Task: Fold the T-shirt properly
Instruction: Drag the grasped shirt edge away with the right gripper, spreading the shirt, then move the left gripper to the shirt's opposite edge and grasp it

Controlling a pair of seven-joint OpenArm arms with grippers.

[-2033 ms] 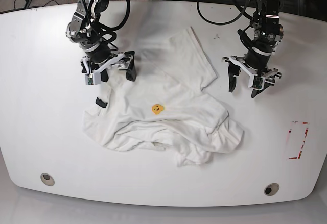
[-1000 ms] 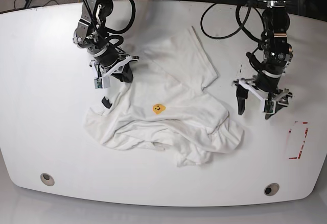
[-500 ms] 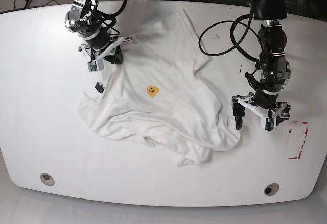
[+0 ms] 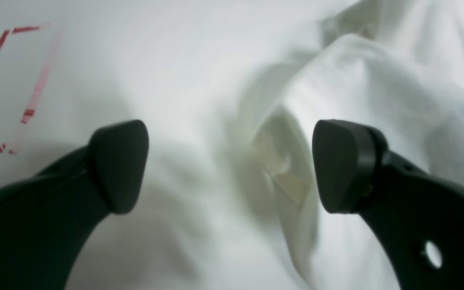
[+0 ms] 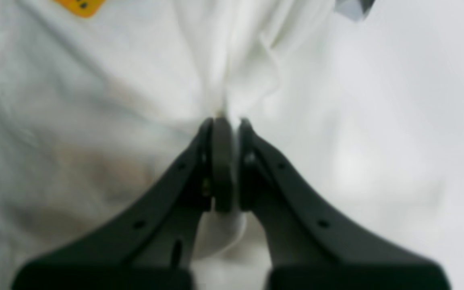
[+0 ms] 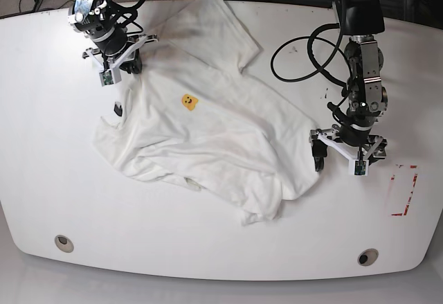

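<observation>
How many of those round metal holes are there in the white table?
2. One round metal hole sits near the front left corner of the white table, the other near the front right corner. The crumpled white T-shirt might hide more.

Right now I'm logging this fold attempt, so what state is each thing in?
T-shirt: crumpled, spread unfolded on the table, one edge pinched.
Right gripper: shut on the T-shirt's fabric.
Left gripper: open, empty, at the T-shirt's edge.
Table: white, red tape marks near one side.

White T-shirt (image 6: 208, 138) w/ yellow-orange patch (image 6: 188, 102), red-marked white table (image 6: 41, 145)
</observation>
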